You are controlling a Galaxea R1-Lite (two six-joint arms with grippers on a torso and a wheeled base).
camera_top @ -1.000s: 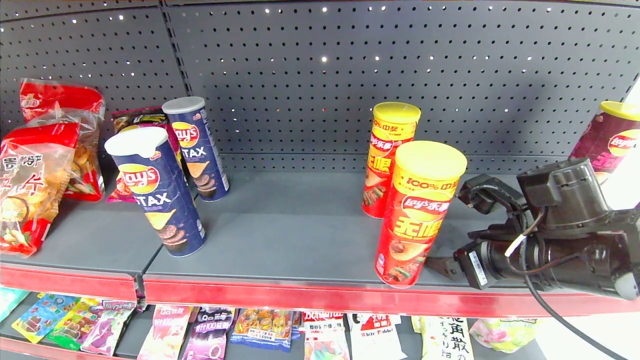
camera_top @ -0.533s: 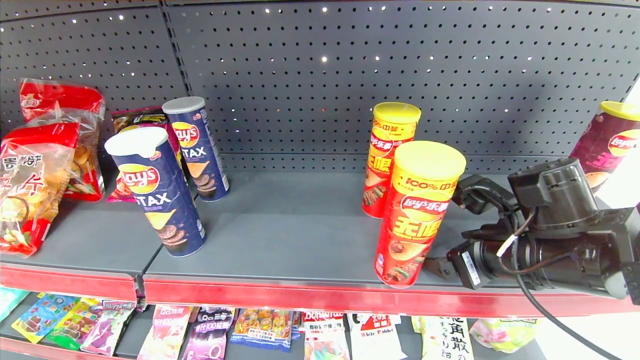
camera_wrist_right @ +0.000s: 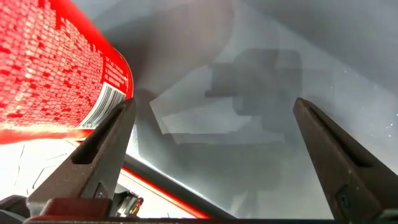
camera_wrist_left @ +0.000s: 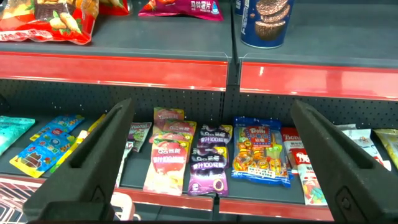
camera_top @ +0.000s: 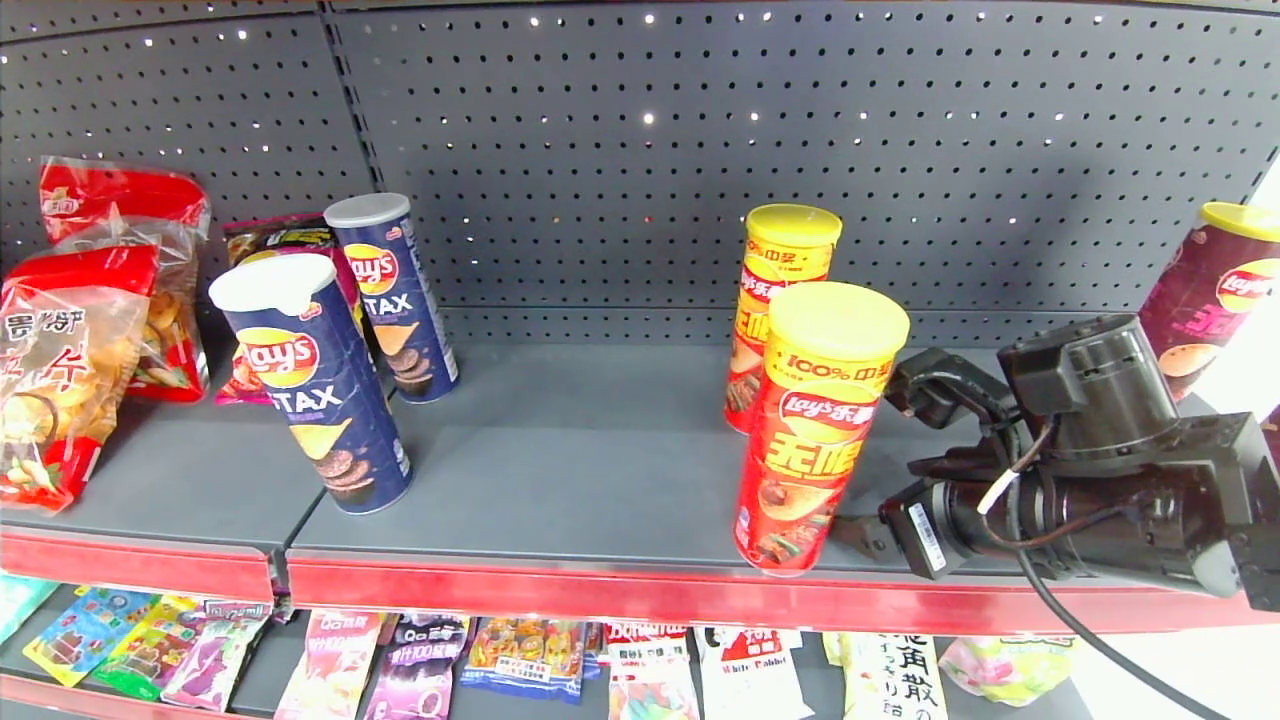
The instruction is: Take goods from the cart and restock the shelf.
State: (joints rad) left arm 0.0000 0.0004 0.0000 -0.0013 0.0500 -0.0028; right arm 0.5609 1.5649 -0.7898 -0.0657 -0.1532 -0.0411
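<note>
Right gripper (camera_wrist_right: 212, 102) is spread wide open with nothing in it. It's moving slowly left, low over the shelf (camera_top: 560, 470), just to the right of the red chip can with the yellow lid (camera_top: 815, 440). Can't tell if a finger is actually touching it. That can sits at the near edge, right of centre, leaning a bit, with a matching can (camera_top: 785, 290) right behind it. Two blue cans (camera_top: 310, 385) stand well off to the left. Left gripper (camera_wrist_left: 211, 104) is also wide open and empty, down in front of the lower shelf's candy packets (camera_wrist_left: 186, 158).
</note>
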